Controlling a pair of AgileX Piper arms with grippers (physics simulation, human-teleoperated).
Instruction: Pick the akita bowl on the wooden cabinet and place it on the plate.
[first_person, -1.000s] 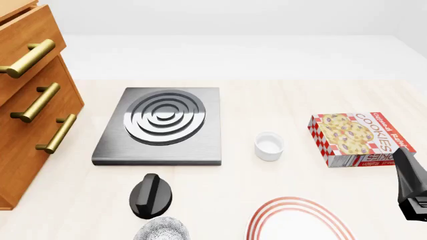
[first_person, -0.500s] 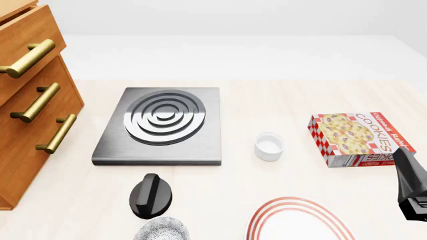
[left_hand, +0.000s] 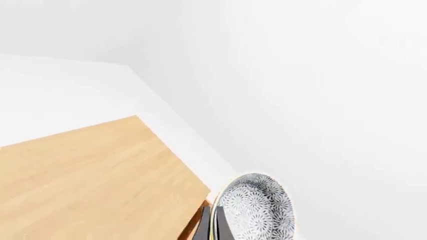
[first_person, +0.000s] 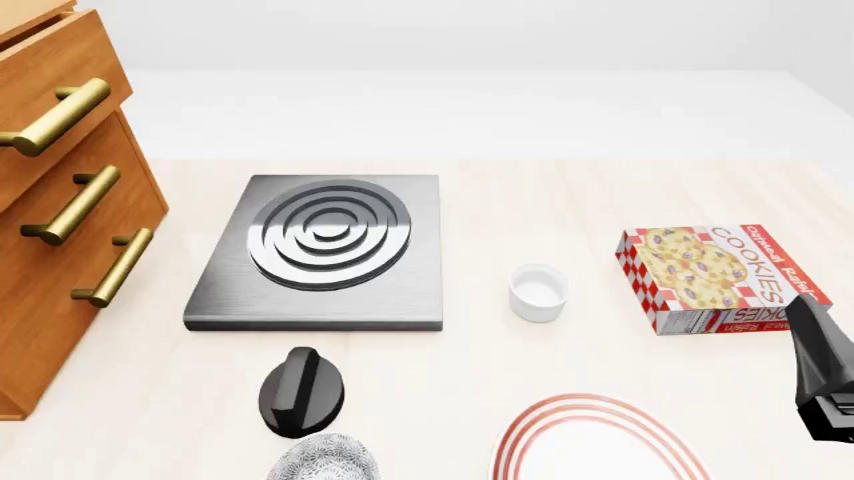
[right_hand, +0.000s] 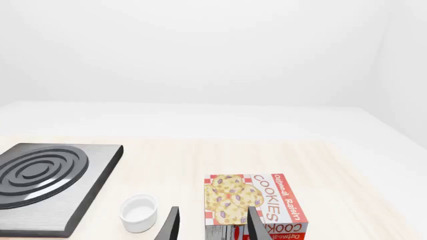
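Nothing moved: left end effector (left_hand: 212, 227) grips akita bowl (left_hand: 257, 207); right end effector (right_hand: 210, 225) wide, box (first_person: 725, 277) reads "COOKIES".

Bright, even light is flooding every view, leaving only faint, soft shadows lying under the things on the table (first_person: 467, 370). Everything is rendering sharp, with no blur, glare or edge distortion showing.

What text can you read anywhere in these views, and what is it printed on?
"COOKIES": large red letters on the cookie box.
"Oatmeal Raisin": smaller script beside it on the same box, clearest in the right wrist view.
Small print on the box's end panel: too small to read.
Nothing else carries text.
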